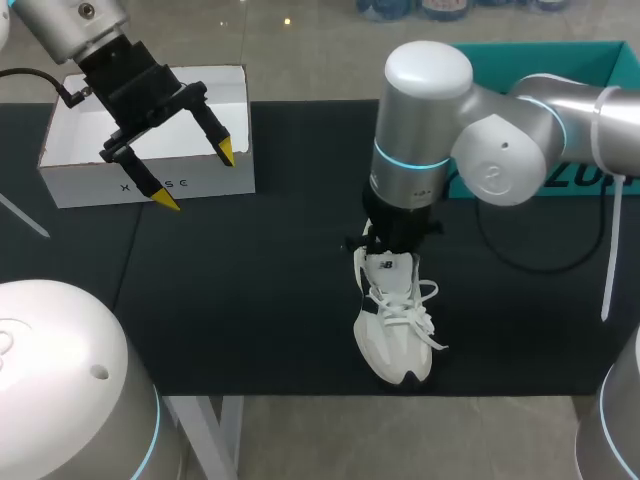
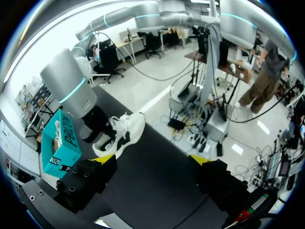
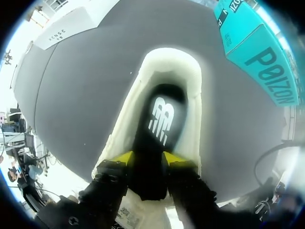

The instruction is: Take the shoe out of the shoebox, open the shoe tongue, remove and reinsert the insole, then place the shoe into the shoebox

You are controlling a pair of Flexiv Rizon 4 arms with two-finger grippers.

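at lower centre, my right gripper (image 3: 147,158) is opening over the insole (image 3: 159,119) inside the shoe (image 1: 395,335), probably to draw it out; my left gripper (image 1: 197,177) is hovering open, empty, upper left.

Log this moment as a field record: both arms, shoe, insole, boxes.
left arm: jaws open, raised near the white box
right arm: jaws down in the shoe opening, partly open over the insole
shoe: white, upright on the black mat, outside both boxes
insole: black, inside the shoe, lying flat below the jaws
teal box: far right, behind the right arm
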